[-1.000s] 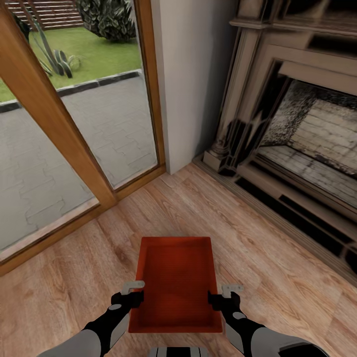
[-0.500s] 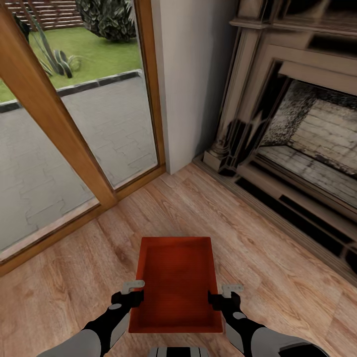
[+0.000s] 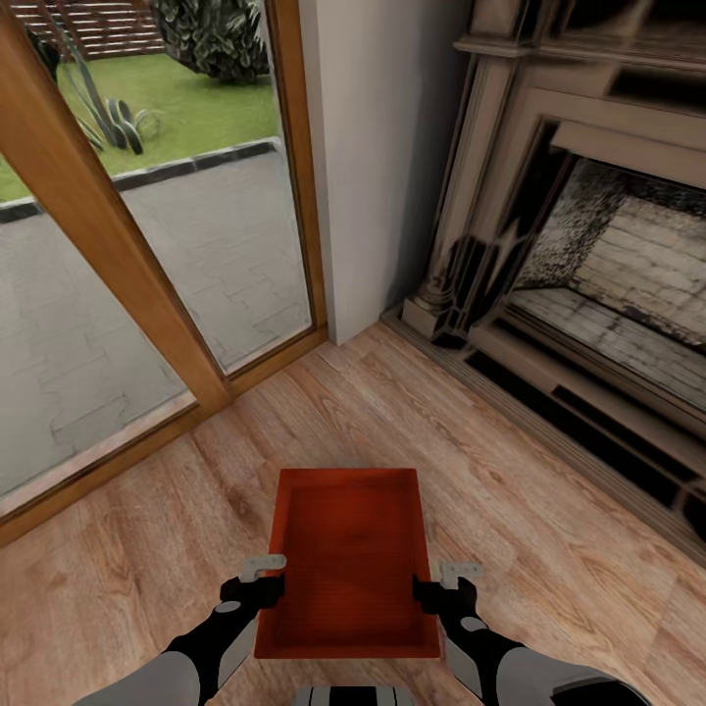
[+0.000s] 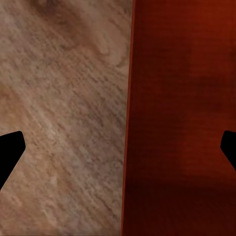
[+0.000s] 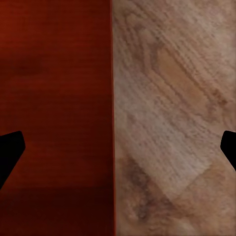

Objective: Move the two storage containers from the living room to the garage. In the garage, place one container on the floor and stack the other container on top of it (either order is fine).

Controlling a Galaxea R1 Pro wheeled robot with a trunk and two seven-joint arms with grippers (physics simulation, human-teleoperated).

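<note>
Nothing changed lately: bin [image 3: 348, 559] near fireplace [image 3: 588, 284], left gripper [image 3: 263, 579] and right gripper [image 3: 446, 583] spread astride its walls, unclamped, unlifted.

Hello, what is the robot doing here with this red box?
The robot is at one red-orange storage container on the wood-plank floor, near the fireplace and a glass door. The left hand and the right hand are at its two long sides, each open and straddling a wall. It is not lifted.
</note>
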